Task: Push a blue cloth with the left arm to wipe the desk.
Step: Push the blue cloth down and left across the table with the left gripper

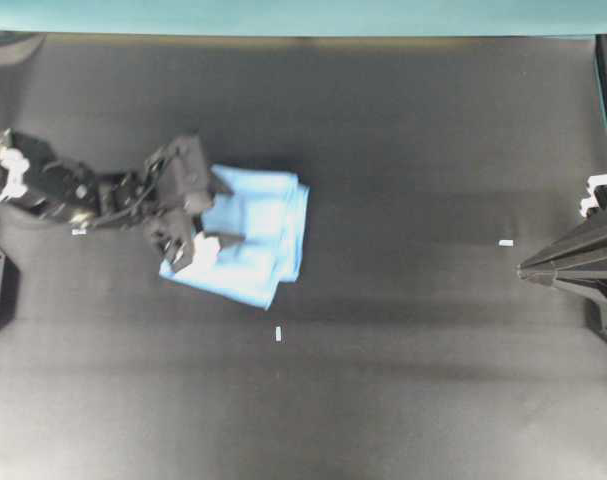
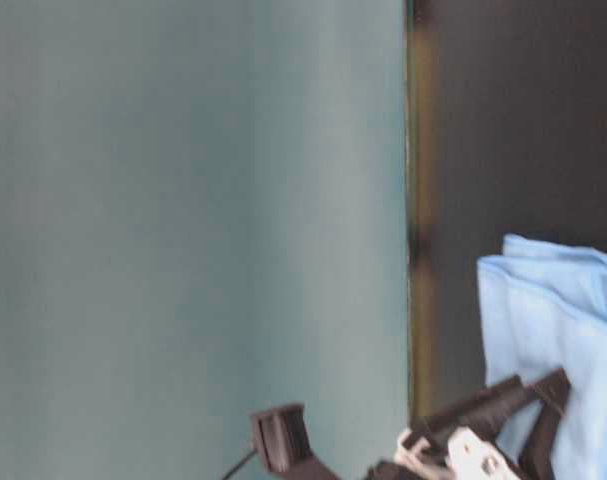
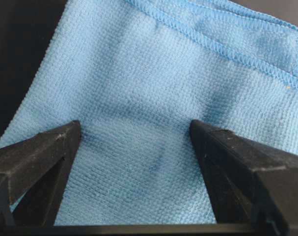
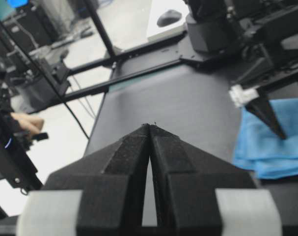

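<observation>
Matte black desk (image 1: 403, 130) fills the overhead view, backed by a teal wall along its far edge and dotted with a few white tape marks (image 1: 278, 334).

On it, left of the middle and well in from every edge, lies the cloth (image 1: 268, 235): light sky-blue, folded into several layers that show as stepped edges on its right side, with a stitched hem visible from the left wrist camera. It sits flat but skewed, and its weave looks soft and slightly pale where the light catches it.

Over the cloth's left half is the left gripper (image 1: 220, 212), its jaws spread wide, one fingertip (image 3: 70, 130) near each side of the fabric's middle. Both tips appear to press down onto the cloth rather than pinch it, though contact cannot be confirmed from above.

My reading is that the wiping push is in hand, with the arm set behind the cloth and ready to slide it rightward across bare desk. The next move calls for steady downward pressure and a straight, level sweep; too light and the tips would skate over the fabric, too uneven and the layers could bunch or unfold.

At the desk's right edge the right gripper (image 1: 525, 270) is parked, jaws closed together and empty, well apart from the cloth.
</observation>
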{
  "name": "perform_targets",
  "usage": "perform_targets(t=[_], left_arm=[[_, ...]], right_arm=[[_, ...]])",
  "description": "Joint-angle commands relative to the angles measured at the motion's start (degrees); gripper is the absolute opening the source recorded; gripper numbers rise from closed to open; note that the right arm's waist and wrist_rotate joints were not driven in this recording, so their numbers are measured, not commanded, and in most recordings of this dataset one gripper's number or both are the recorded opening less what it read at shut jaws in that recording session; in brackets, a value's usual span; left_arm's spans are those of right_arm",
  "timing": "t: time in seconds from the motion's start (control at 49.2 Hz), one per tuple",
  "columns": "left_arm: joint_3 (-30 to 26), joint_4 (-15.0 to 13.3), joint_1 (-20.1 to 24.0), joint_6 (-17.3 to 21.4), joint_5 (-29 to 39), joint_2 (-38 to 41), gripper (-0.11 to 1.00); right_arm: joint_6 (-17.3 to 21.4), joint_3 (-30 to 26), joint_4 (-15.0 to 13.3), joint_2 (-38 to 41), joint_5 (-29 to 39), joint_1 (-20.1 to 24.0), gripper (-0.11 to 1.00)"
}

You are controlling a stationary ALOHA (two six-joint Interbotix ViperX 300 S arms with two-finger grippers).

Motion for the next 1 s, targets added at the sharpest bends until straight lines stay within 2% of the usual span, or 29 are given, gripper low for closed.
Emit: perform_targets(t=[0.0,0.346,0.773,0.976], left_arm=[[1.32,0.18,-3.08,-0.09,-0.26,-1.58,0.88],[4.13,0.26,-16.35,-1.23,0.0,-4.22,0.88],[4.92,0.26,-31.64,-8.44,1.41,-5.71,0.88],[5.01,0.26,-36.21,-11.43,2.2,-8.09,0.88]], right_arm=[[0.0,-0.79,0.0,0.18,-0.26,0.0,0.0],[0.0,-0.79,0.09,0.0,-0.26,0.09,0.0],[0.0,-0.79,0.09,-0.09,-0.26,0.0,0.0],[0.0,-0.79,0.09,-0.09,-0.53,0.09,0.0]])
